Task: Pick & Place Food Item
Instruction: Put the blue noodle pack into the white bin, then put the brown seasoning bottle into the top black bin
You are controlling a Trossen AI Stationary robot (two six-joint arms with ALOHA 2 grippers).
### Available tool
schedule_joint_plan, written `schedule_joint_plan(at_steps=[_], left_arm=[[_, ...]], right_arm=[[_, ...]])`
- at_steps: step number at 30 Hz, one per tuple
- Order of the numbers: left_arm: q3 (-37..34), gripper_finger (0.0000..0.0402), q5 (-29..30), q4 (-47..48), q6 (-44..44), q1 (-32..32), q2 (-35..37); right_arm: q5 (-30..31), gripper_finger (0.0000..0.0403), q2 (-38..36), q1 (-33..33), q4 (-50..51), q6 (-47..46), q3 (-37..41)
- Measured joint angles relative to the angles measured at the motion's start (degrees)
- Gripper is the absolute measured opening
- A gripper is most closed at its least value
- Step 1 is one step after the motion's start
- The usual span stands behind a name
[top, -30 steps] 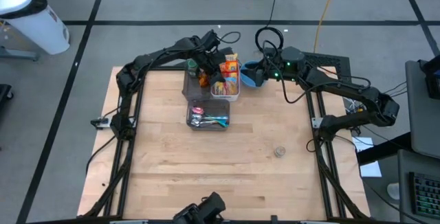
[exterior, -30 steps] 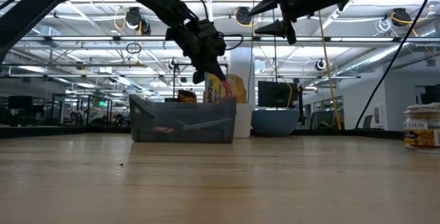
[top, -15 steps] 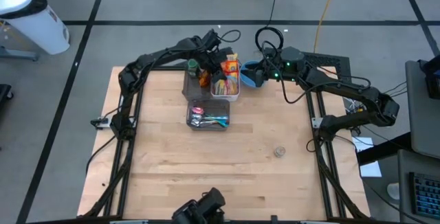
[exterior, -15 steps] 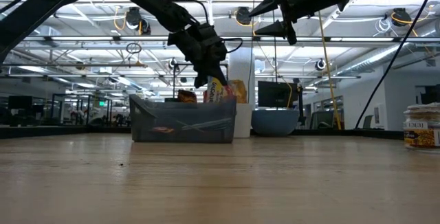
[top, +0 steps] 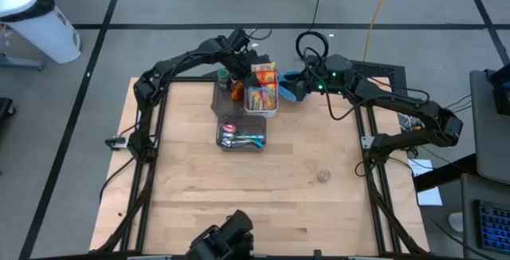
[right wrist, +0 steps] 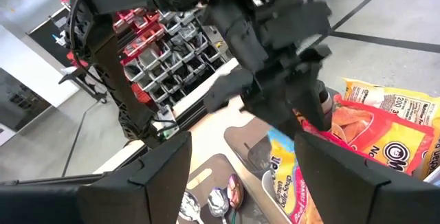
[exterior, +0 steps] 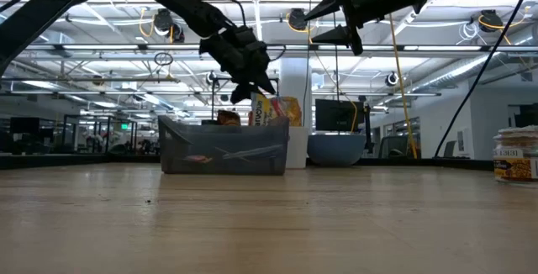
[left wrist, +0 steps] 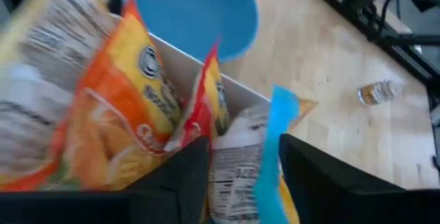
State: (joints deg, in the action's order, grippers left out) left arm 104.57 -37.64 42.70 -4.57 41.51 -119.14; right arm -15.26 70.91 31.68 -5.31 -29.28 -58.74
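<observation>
- Two arms over the far edge of the wooden counter point(top: 239, 188), both reaching toward its middle.
- Left gripper point(top: 241, 49) hangs above the far end of the white bin point(top: 261, 113); fingers parted, the top of the blue-edged packet between them, not gripped. In the left wrist view the dark fingers point(left wrist: 180, 176) straddle the packet tops without closing on any.
- Snack packets point(top: 261, 91), orange, yellow and red, stand upright in the white bin, at the far middle of the counter. One packet with a blue edge point(left wrist: 275, 155) sits among them.
- Blue bowl point(top: 288, 86) just right of the bin, touching or nearly so.
- Right gripper point(top: 296, 87) held high above the bowl; fingers spread wide, empty.
- Clear tray of spoons point(top: 241, 135) just near of the bin.
- Dark tray point(top: 223, 96) with a green-capped bottle point(top: 222, 75) left of the bin.
- Small jar point(top: 323, 176) alone, well right and nearer.
</observation>
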Motion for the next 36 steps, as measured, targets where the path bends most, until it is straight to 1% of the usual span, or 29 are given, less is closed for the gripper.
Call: schedule_joint_plan(at_steps=[3, 9, 12, 15, 17, 21, 24, 29, 33, 36], left_arm=[[0.0, 0.0204, 0.6, -1.0, 0.6, 0.7, 1.9], [0.0, 0.0222, 1.9, -3.2, 2.0, 2.0, 8.5], [0.0, 0.0223, 3.1, -3.4, 2.4, 1.9, 12.2], [0.0, 0.0223, 3.3, -3.2, 2.8, 1.1, 16.2], [0.0, 0.0223, 3.2, -3.0, 3.4, 0.3, 18.9], [0.0, 0.0223, 4.0, -2.2, 5.0, -1.9, 23.9], [0.0, 0.0223, 5.2, -0.8, 6.5, -4.4, 26.9], [0.0, 0.0223, 9.6, 2.7, 8.4, -10.7, 29.6], [0.0, 0.0223, 13.7, 3.4, 11.5, -17.2, 30.0], [0.0, 0.0223, 18.2, 2.0, 13.2, -22.5, 29.8]], right_arm=[[-1.9, 0.0254, 0.0, 0.1, 0.0, 0.4, 0.0], [-11.2, 0.0254, -0.4, 1.0, 0.9, 3.3, 0.0], [-15.0, 0.0254, -0.9, 1.0, 4.9, 5.2, 0.0], [-16.3, 0.0254, -2.9, 0.8, 9.8, 8.5, 0.0], [-15.8, 0.0254, -5.2, 0.9, 13.2, 10.7, 0.0], [-10.1, 0.0254, -12.6, 0.9, 18.7, 15.0, 0.0], [-5.8, 0.0254, -18.5, 0.8, 24.7, 18.1, 0.0], [-1.2, 0.0254, -27.5, -1.1, 35.1, 19.7, 0.0], [-1.1, 0.0254, -32.3, -3.5, 42.9, 19.8, 0.1], [-1.0, 0.0254, -35.9, -5.3, 45.2, 17.7, 2.2]])
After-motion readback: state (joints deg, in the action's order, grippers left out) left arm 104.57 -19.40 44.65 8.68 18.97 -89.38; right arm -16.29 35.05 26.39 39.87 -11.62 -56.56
